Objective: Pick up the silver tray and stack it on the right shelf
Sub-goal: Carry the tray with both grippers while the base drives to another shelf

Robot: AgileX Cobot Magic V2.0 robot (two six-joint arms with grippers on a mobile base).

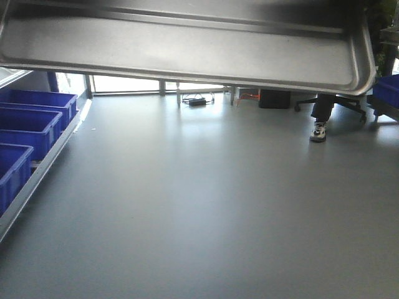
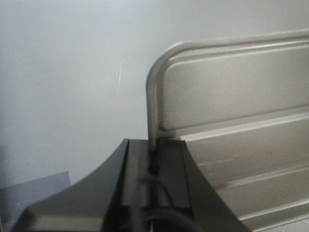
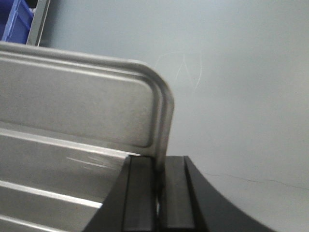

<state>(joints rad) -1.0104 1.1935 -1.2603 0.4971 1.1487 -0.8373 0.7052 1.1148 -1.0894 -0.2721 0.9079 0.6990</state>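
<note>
The silver tray [image 1: 187,53] hangs closest to the lens, filling the top of the front view from the left edge almost to the right, its underside tilted toward the camera and its rounded corner in the upper right. It is held in the air, well clear of the grey floor [image 1: 199,218], which lies open across the middle and bottom of the frame.

Blue bins [image 1: 25,124] on a metal rail [image 1: 43,168] line the left edge. An office chair [image 1: 336,103] and a shoe [image 1: 318,132] stand far back at the upper right.

In the left wrist view, the left gripper [image 2: 154,150] reaches up from the bottom centre, its black fingers pinched on the tray's short-side rim near a rounded corner. The right gripper [image 3: 161,164] is clamped the same way on the opposite rim.
</note>
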